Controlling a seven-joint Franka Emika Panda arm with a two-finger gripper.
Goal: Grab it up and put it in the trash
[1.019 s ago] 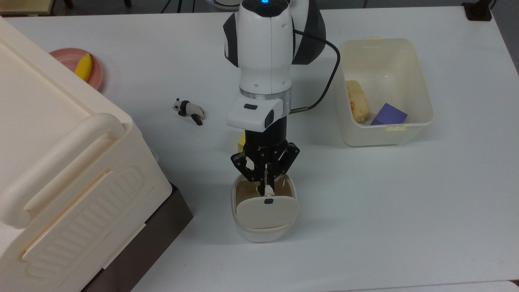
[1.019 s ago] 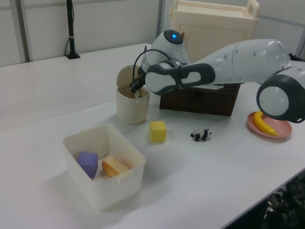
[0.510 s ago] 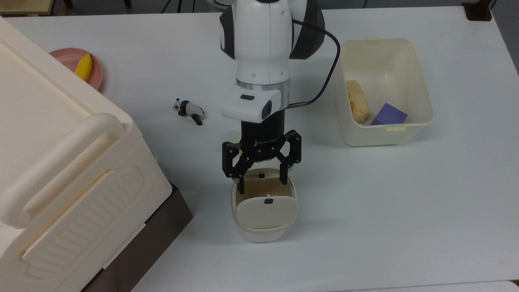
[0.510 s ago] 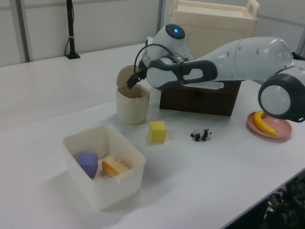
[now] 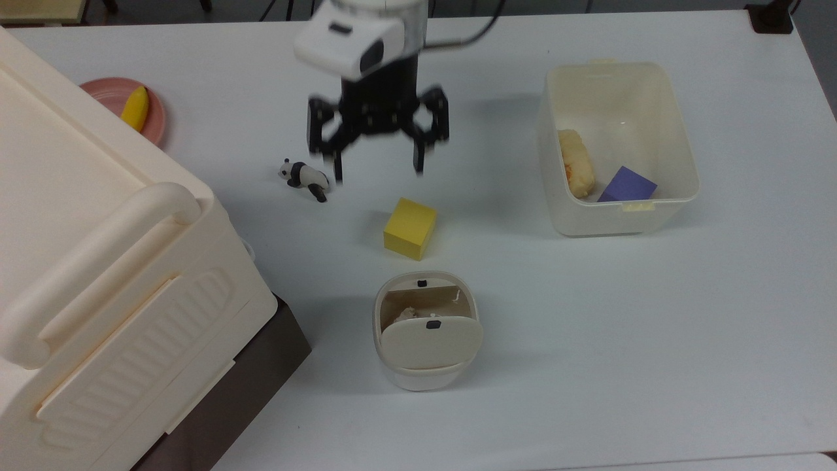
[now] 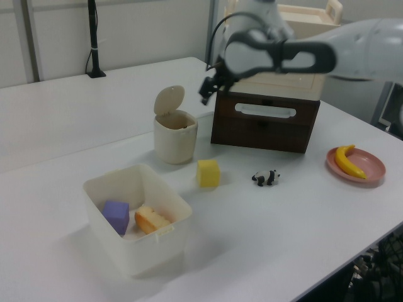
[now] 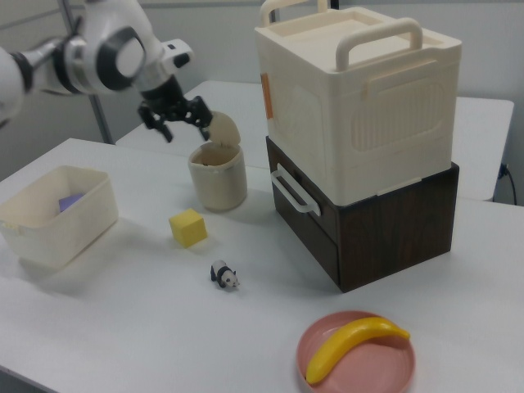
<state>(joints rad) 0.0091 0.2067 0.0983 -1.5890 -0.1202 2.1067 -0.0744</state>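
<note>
One tiny crumpled off-white paper wad (image 5: 407, 314) lies inside small cream rounded flap-lid bin (image 5: 426, 376). Looks featherlight, soft, squashable; pinch anywhere across middle. Tool (image 5: 379, 169) spread wide, empty, raised above worktop (image 5: 588, 340) beyond yellow cube (image 5: 410, 228).

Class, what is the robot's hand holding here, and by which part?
Nothing. The hand is open and empty; the small crumpled off-white paper wad lies inside the cream rounded flap-lid bin.

cream bin (image 6: 175, 137) with flap tipped up, gripper (image 6: 208, 88) raised beside it, apparently empty, yellow cube (image 6: 208, 173) near the bin
</note>
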